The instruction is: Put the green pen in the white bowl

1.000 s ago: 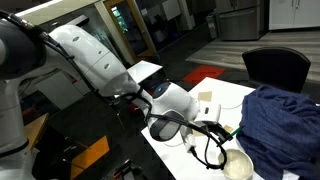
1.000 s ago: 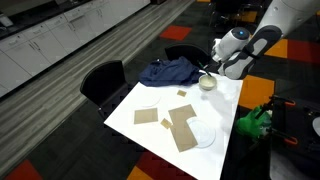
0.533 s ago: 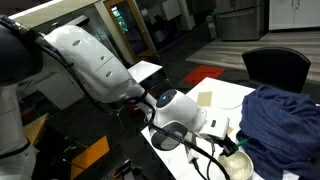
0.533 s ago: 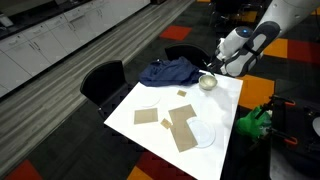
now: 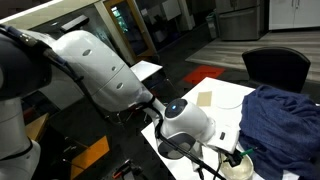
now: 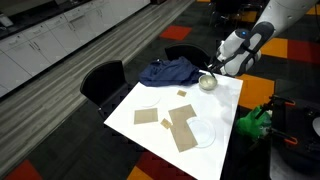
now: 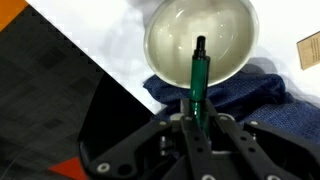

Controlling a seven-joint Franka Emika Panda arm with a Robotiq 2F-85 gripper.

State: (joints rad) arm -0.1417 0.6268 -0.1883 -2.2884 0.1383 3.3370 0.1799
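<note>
Green pen (image 7: 197, 80) is pinched at one end by the claw (image 7: 197, 122). Its other end points out over the white bowl (image 7: 165, 45). I think it is held this way so it can drop right in. The bowl sits on the white table (image 7: 100, 40), just beside a blue cloth (image 7: 255, 95). In one exterior view the pen is small but in sight, and so is the claw.

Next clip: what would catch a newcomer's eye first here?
In the wrist view the gripper is shut on the green pen, its tip showing against the inside of the white bowl. In an exterior view a crumpled blue cloth lies beside that bowl, with brown cards mid-table.
</note>
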